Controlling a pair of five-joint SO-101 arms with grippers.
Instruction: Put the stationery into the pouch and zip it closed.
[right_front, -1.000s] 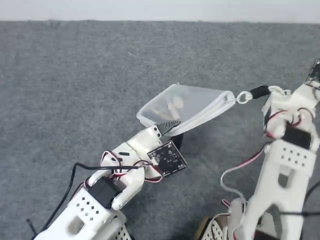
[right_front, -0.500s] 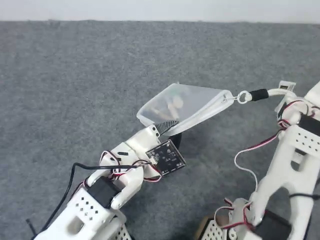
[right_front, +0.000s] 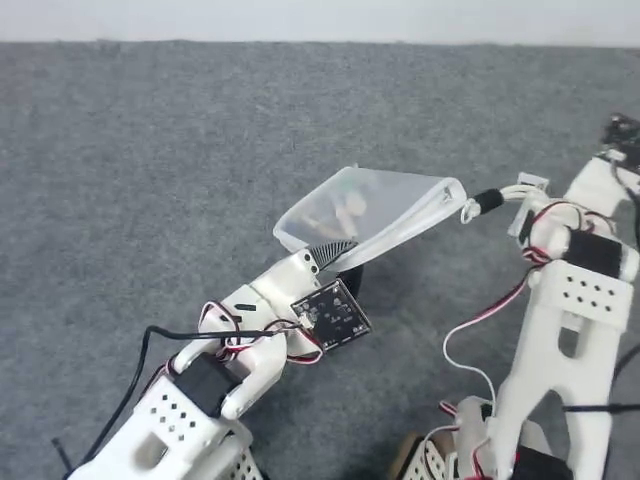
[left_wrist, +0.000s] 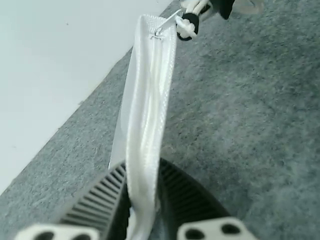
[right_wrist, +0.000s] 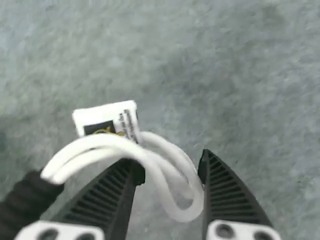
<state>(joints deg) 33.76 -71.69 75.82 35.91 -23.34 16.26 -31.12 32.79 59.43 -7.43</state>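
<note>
A translucent white pouch (right_front: 375, 212) hangs above the grey carpet, with stationery (right_front: 345, 210) dimly visible inside. My left gripper (right_front: 335, 255) is shut on the pouch's near end; in the left wrist view its ribbed fingers (left_wrist: 107, 200) pinch the zipper edge (left_wrist: 147, 100). The zipper pull ring (right_front: 468, 210) sits at the pouch's far corner, with a black sleeve (right_front: 487, 200) and a white cord (right_wrist: 150, 160) trailing from it. My right gripper (right_wrist: 171, 162) is open, and the cord loop and its tag (right_wrist: 107, 120) lie loosely between its fingers.
Grey carpet (right_front: 150, 170) covers the whole table. A pale wall runs along the far edge (right_front: 300, 20). The two arm bases stand at the near edge, with loose cables (right_front: 470, 350) beside the right arm.
The right arm pulled away to the right, then came back toward the pouch. The pull ring and cord have shifted left and sagged. The left arm and pouch have stayed put.
</note>
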